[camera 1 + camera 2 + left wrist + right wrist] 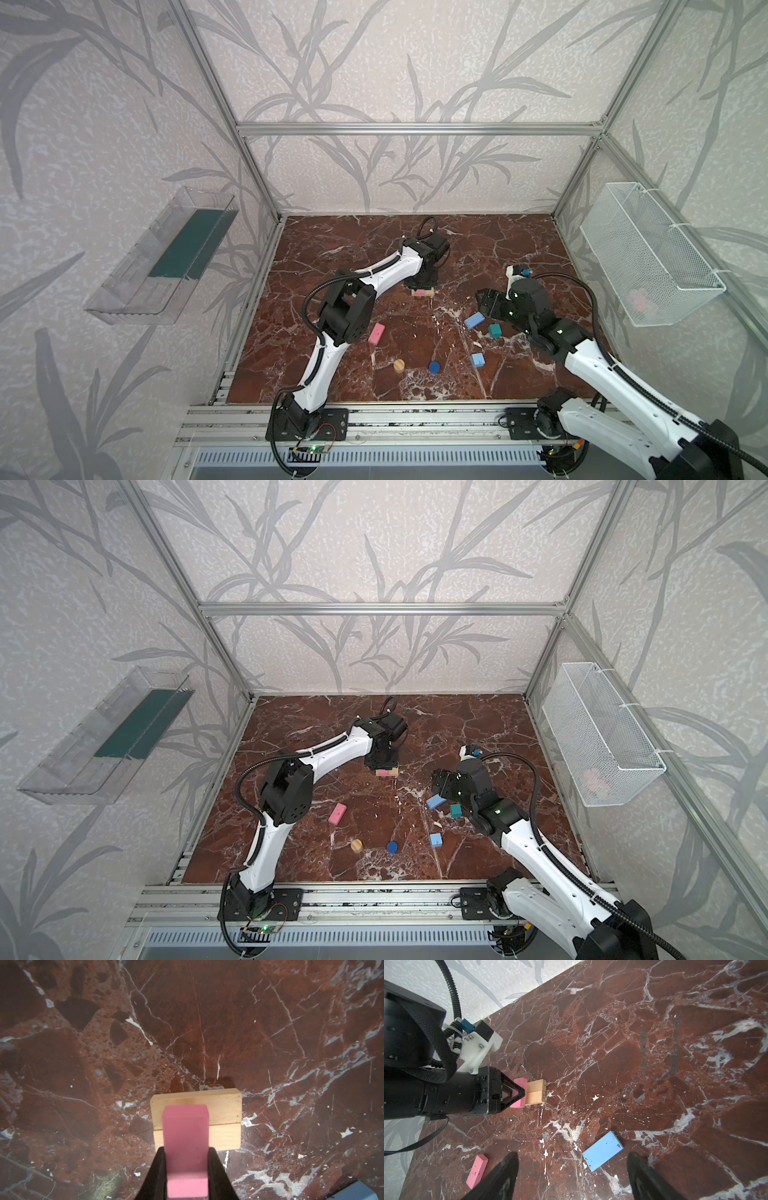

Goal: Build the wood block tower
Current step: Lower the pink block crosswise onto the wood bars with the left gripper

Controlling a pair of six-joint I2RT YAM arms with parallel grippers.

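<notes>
The left claw [186, 1159] is closed on a pink bar [185, 1136], held crosswise over one end of two tan bars [225, 1108]. These lie side by side, touching, mid-table [519, 249]. Whether pink rests on tan I cannot tell. The right claw [572, 1155] gapes wide and empty above a flat blue block [602, 1151]. Nearer the front lie the teal cube [494, 330], another blue block [478, 360], the blue cylinder [434, 366], the tan cylinder [399, 365] and the other pink bar [376, 333].

Largely hidden under left gripper [420, 286] in both top views: 2 tan bars [432, 293]. Blurred behind basket [665, 266] mesh: pink item [640, 300].
</notes>
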